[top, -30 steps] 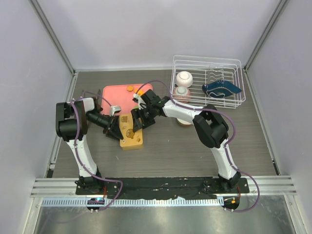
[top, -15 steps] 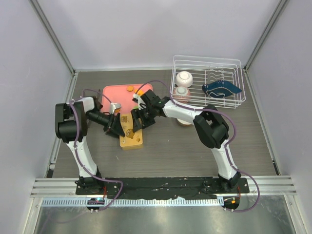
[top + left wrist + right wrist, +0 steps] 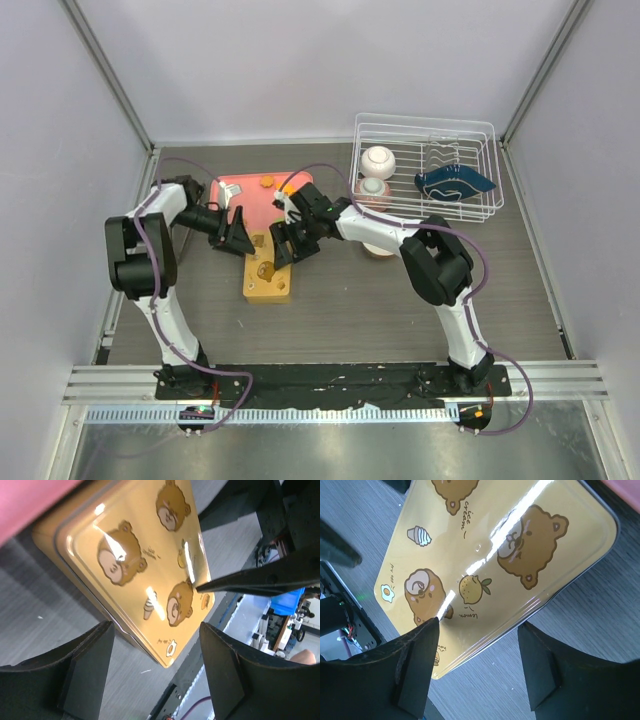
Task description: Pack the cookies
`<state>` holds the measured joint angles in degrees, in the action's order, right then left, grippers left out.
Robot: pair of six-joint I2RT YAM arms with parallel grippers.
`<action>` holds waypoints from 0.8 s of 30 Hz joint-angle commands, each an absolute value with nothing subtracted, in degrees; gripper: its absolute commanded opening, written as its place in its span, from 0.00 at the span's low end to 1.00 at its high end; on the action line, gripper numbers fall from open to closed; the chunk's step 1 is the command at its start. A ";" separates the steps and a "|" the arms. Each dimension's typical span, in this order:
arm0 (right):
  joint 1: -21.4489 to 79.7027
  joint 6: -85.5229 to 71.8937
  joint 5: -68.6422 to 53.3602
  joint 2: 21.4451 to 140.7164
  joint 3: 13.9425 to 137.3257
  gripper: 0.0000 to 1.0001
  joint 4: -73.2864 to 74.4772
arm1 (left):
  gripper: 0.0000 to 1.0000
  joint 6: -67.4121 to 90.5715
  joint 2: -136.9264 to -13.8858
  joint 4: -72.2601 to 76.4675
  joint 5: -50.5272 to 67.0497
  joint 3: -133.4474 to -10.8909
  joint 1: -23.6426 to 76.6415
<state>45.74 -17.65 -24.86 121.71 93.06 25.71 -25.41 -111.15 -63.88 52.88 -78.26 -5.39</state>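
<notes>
Left claw (image 3: 156,630) has pulled back from the left edge of the tin (image 3: 268,285) and spread its jaws, which were nearly pinched a second ago and are now well apart with nothing between them. The tin lies just ahead of and below this claw, lid on, bear print up, seemingly not shifted by the release. Right claw (image 3: 477,625) is unchanged, jaws wide and empty, hovering over the right edge of the lid; one of its fingers comes close to the lid, contact unclear. Reading: the left claw has let go, so closing or steadying the tin looks done on that side. Orange cookies (image 3: 266,181), one clear and maybe a second, lie on the pink mat (image 3: 240,195) beyond both claws, well apart from the tin; with the lid down they look left out. The tin's inside is hidden. The cookies are round and lie flat, with no long axis. The tin's long axis runs from between the claws back toward the arm bases, slightly skewed.
</notes>
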 commanded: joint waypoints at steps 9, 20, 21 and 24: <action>43.60 -17.49 -26.28 120.67 95.36 0.70 24.61 | 0.74 -17.40 -116.01 -53.09 48.78 -83.14 -5.36; 41.75 -17.93 -30.76 124.63 96.68 0.69 22.85 | 0.74 -15.29 -115.75 -50.63 49.48 -80.69 -3.25; 41.75 -18.02 -31.02 124.98 96.68 0.68 22.68 | 0.74 -15.12 -115.40 -50.19 49.40 -80.51 -3.08; 41.75 -18.72 -32.08 126.03 96.68 0.68 21.80 | 0.74 -14.68 -115.23 -50.10 49.48 -79.98 -2.99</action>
<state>41.50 -18.00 -29.30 124.86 94.98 24.18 -15.84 -116.64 -51.77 49.01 -80.71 -3.38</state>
